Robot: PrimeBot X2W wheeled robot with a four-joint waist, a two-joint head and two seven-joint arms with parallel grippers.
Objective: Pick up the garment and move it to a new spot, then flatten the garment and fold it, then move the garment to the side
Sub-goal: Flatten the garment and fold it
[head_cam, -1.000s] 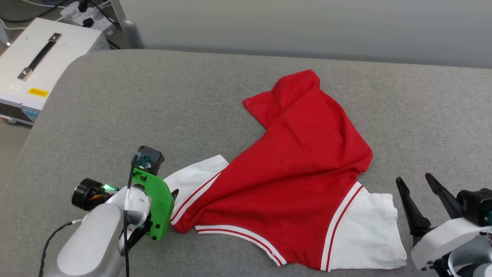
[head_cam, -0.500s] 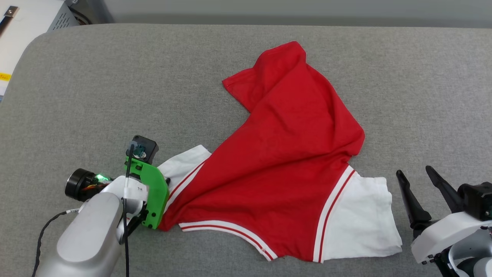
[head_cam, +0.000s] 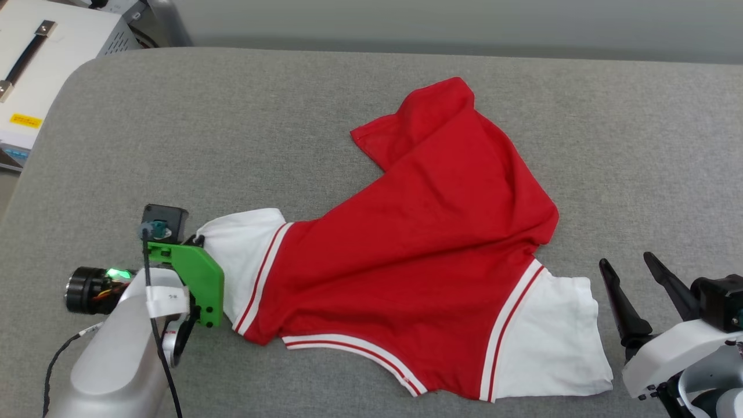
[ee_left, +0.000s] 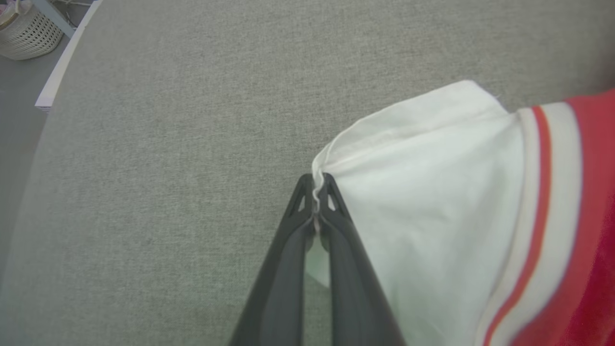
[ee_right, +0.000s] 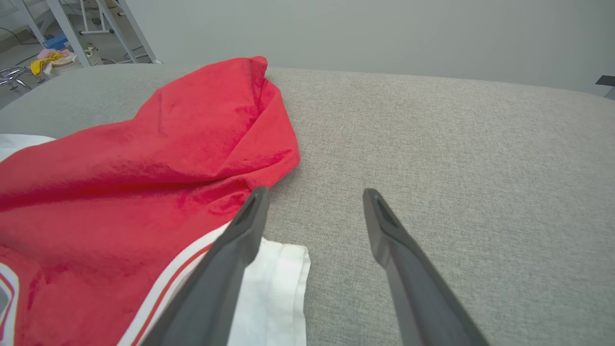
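The garment lies crumpled on the grey padded table, red body up, one white sleeve at each end with red-white striped trim. In the left wrist view my left gripper is shut on the edge of the left white sleeve, with cloth pinched between the fingertips. In the head view its green wrist mount covers the fingers at that sleeve. My right gripper stands open just right of the other white sleeve and touches nothing. Its fingers point past the red fold.
A white equipment case with a black handle stands off the table's far left corner. A wicker basket sits on the floor beyond the table's rounded edge. Bare grey padding stretches behind and to the right of the garment.
My left gripper has shut on the white sleeve and drawn it leftward, stretching that end of the garment. The head camera has shifted. The right gripper stays open in place.
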